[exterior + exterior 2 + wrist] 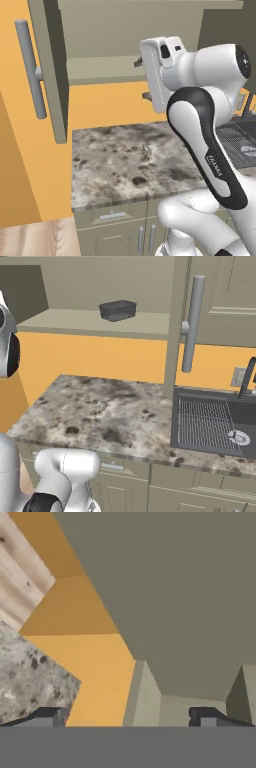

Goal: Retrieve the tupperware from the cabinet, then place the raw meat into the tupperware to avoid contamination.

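Smoky grey plastic, the tupperware [118, 310] sits on the shelf of the open cabinet [150, 323], above the marbled counter [115, 416]. We see our gripper [130, 716] spread wide and empty, facing the cabinet.

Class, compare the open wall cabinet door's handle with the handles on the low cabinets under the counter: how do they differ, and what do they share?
The wall cabinet door's handle is a long, thick vertical bar; the low cabinet handles are short and thin. The wall handle sits on a door swung open above the counter; the low ones sit on closed fronts below it. One low handle lies horizontal, unlike the wall handle. All are grey bars.
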Tool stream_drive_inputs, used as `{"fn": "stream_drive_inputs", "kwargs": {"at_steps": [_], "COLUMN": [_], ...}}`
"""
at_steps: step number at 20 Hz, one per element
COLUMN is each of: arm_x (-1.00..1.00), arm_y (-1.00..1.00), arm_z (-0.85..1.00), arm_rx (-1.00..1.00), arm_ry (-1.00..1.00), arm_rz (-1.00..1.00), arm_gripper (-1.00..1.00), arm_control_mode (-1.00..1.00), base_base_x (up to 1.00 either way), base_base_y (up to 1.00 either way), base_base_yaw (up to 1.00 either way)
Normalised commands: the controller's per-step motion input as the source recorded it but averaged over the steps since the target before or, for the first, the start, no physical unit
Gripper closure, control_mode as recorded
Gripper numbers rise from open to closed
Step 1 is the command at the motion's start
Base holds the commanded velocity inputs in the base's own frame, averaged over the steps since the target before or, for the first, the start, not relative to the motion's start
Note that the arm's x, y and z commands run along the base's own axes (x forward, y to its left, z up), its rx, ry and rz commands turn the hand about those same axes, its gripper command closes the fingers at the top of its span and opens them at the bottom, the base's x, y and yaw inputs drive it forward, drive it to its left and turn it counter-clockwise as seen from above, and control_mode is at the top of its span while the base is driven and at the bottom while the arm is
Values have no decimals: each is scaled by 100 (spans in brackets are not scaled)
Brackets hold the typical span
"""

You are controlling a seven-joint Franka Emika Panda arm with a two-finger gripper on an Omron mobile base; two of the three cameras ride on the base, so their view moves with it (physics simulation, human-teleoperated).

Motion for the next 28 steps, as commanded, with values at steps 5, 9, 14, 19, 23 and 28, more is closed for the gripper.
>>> {"fn": "stream_drive_inputs", "kwargs": {"at_steps": [5, 9, 14, 19, 23, 28], "arm_x": [2, 10, 25, 6, 6, 20], "arm_y": [-45, -28, -14, -22, -19, -16], "arm_z": [0, 0, -6, -8, -5, -1], "arm_rx": [1, 1, 0, 0, 0, -1], "arm_ry": [18, 13, 1, 1, 2, 3], "arm_rz": [-20, -13, -6, -12, -13, -10], "arm_gripper": [-100, -100, -100, -100, -100, -100], "arm_control_mode": [-100, -100, -100, -100, -100, -100], "base_base_x": [0, 0, 0, 0, 0, 0], "base_base_y": [0, 0, 0, 0, 0, 0], "base_base_yaw": [0, 0, 0, 0, 0, 0]}}
